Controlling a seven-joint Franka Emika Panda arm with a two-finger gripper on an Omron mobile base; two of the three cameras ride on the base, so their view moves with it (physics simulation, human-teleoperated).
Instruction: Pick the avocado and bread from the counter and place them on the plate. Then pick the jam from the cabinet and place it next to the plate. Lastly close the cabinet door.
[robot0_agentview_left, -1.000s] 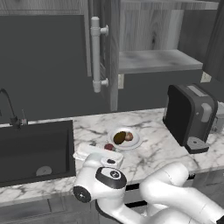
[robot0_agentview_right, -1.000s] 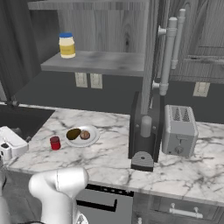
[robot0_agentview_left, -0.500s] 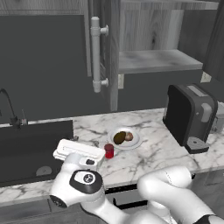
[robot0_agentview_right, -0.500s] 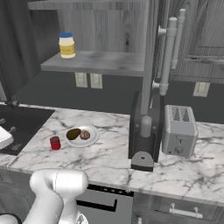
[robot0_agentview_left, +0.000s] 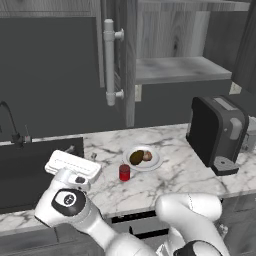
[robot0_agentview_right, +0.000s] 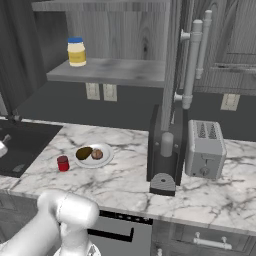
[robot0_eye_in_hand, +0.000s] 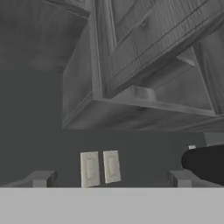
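The gripper (robot0_eye_in_hand: 111, 178) hangs over the left end of the worktop (robot0_agentview_left: 170, 182), beside the sink (robot0_agentview_left: 30, 170); its two finger tips (robot0_eye_in_hand: 40, 178) stand wide apart with nothing between them, pointed up at the underside of the cabinet (robot0_eye_in_hand: 131, 65) and two wall sockets (robot0_eye_in_hand: 99, 167). Well to the right of the hand, the plate (robot0_agentview_left: 154, 161) sits on the marble carrying the avocado (robot0_agentview_left: 136, 158) and the bread (robot0_agentview_left: 147, 156), the two touching. The jam (robot0_agentview_left: 124, 172) stands upright on the worktop just beside the plate's near-left rim. Above, the cabinet door (robot0_agentview_left: 131, 55) juts out open, its white bar handle (robot0_agentview_left: 109, 62) facing the sink side. A yellow jar with a blue lid (robot0_agentview_right: 76, 51) rests on the cabinet shelf (robot0_agentview_right: 107, 72). A coffee machine (robot0_agentview_left: 216, 134) stands right of the plate, a toaster (robot0_agentview_right: 205, 149) beyond it.
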